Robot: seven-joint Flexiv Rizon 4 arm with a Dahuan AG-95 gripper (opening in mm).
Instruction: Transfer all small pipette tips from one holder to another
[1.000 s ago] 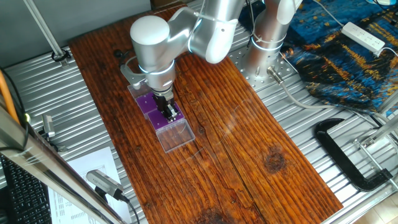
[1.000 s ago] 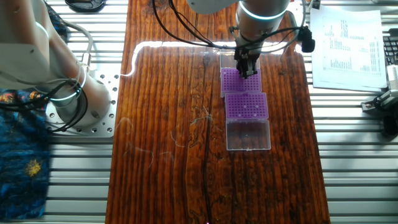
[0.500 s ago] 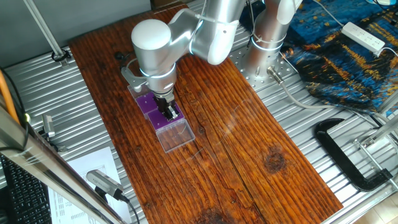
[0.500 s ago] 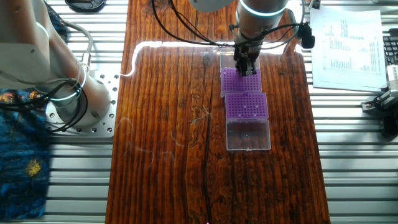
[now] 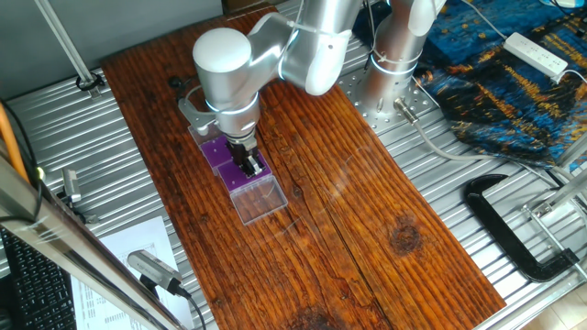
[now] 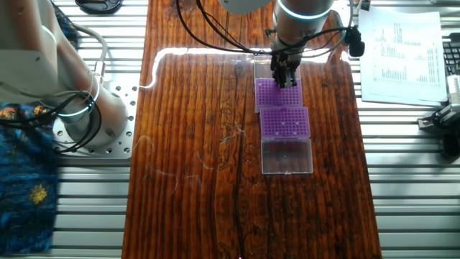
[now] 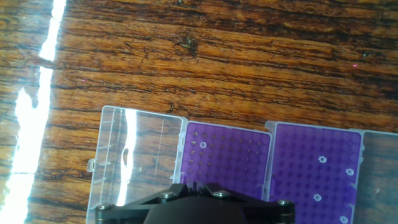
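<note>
Two purple holders stand end to end in open clear boxes. The far holder [image 6: 267, 96] [image 5: 216, 154] [image 7: 230, 163] shows one small pipette tip [image 7: 202, 145]. The near holder [image 6: 284, 122] [image 5: 246, 181] [image 7: 317, 177] shows four tips. My gripper [image 6: 285, 78] [image 5: 248, 167] [image 7: 196, 185] hangs over the far holder, its fingers close together with only a thin slit between. I see no tip between them, and most of the fingers are hidden by the hand's body.
Clear lids lie open at both ends of the boxes [image 6: 287, 155] [image 7: 137, 158]. The robot base [image 6: 79, 108] stands left of the wooden board. Papers [image 6: 402, 50] lie to the right. A black clamp [image 5: 514, 229] and a blue cloth [image 5: 514, 82] lie off the board.
The gripper has stayed almost still over the far holder. The holders have not moved.
</note>
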